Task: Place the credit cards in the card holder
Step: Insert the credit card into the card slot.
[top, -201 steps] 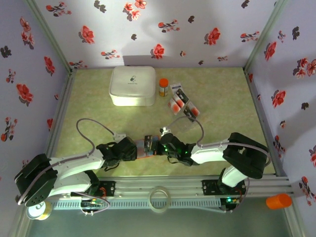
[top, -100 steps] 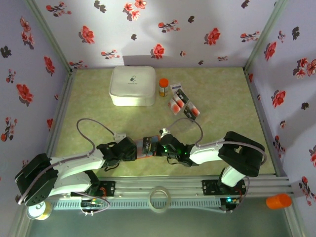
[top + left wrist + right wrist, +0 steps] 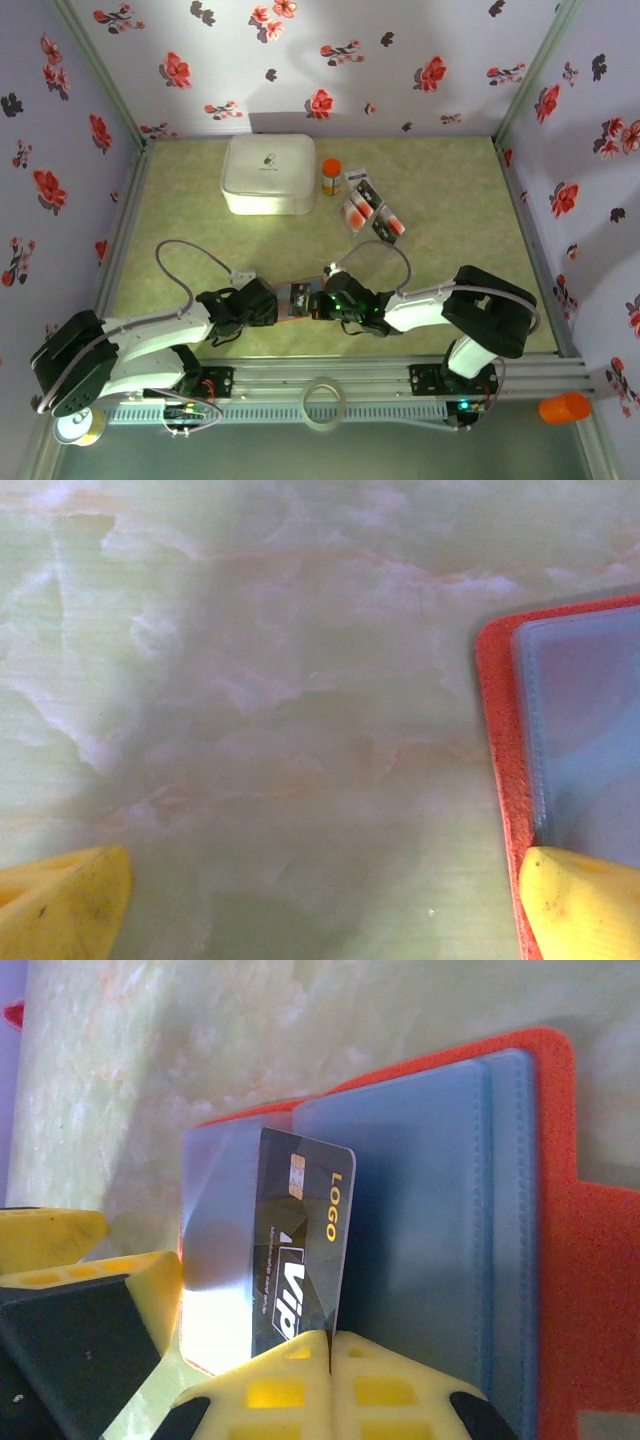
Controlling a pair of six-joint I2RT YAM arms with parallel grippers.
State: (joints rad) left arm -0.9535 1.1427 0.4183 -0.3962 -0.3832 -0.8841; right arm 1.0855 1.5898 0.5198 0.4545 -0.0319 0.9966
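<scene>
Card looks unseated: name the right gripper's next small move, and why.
Probably slide the dark rectangular LOGO-printed card deeper under the light blue sleeve of the open orange-red folding card holder. The right gripper is shut on the card's edge, its printed face lies mostly uncovered, and a yellow fingertip of the open left gripper rests at the holder's edge.

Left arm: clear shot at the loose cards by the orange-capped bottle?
Probably yes. The left end effector is open and empty, and bare green tabletop lies between it and the small dark and white cards; the right arm's cable loop arches close to that line.
</scene>
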